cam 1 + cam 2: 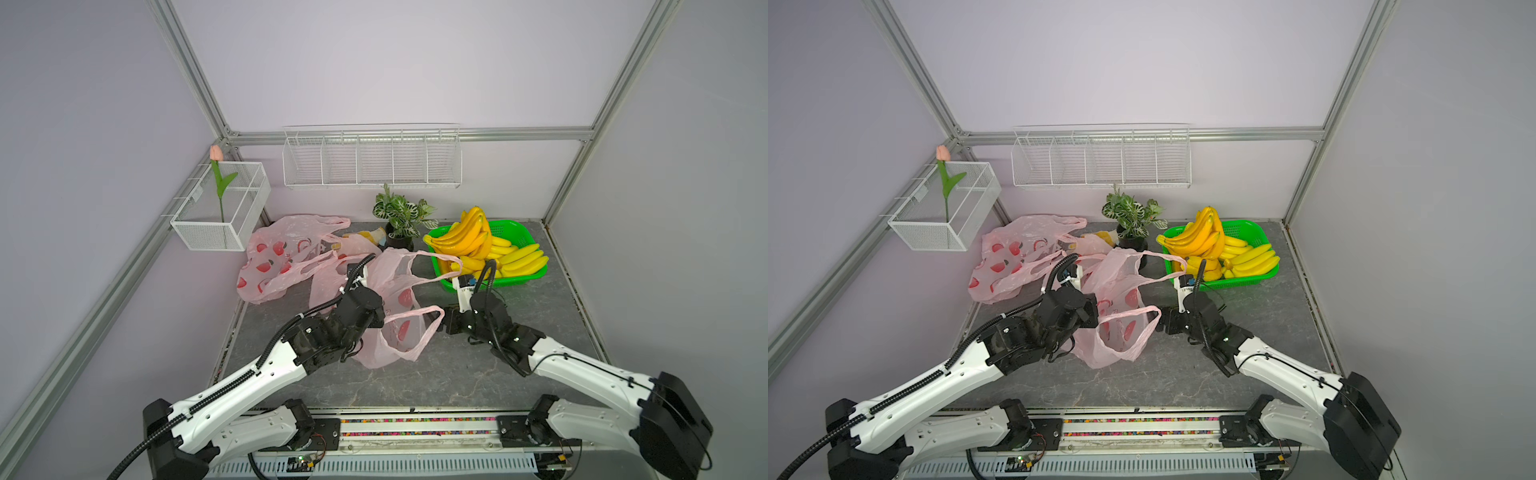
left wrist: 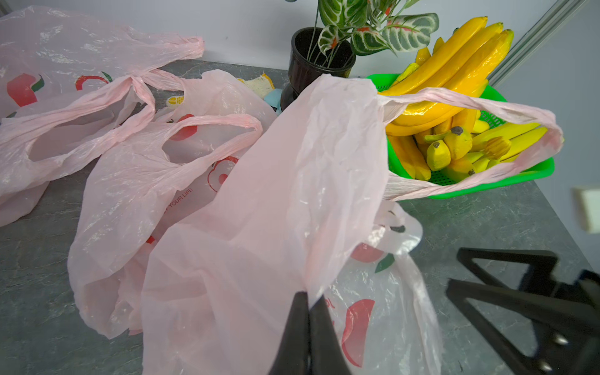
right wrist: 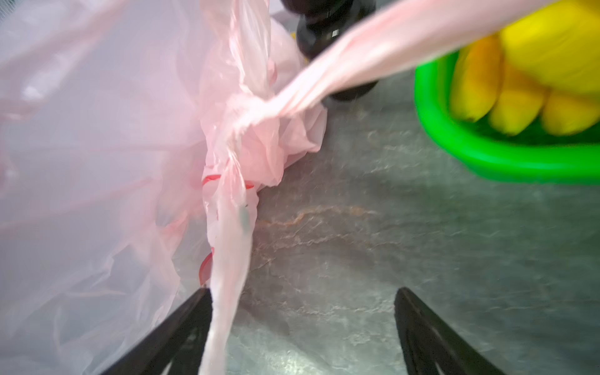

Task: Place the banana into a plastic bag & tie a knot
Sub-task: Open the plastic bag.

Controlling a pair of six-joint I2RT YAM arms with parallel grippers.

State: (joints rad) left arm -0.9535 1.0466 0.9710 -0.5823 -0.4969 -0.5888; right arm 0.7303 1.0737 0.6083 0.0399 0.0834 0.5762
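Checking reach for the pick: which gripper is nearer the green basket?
Right. The right gripper hangs open just in front of the green basket; the left gripper pinches the plastic bag farther off.

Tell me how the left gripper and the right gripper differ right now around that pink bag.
The left gripper is shut, pinching a fold of the pink bag; the right gripper stands wide open and grips nothing. The left gripper holds the film raised, while the right gripper only has a bag handle running alongside one finger. Both have black fingers and sit at the same bag.
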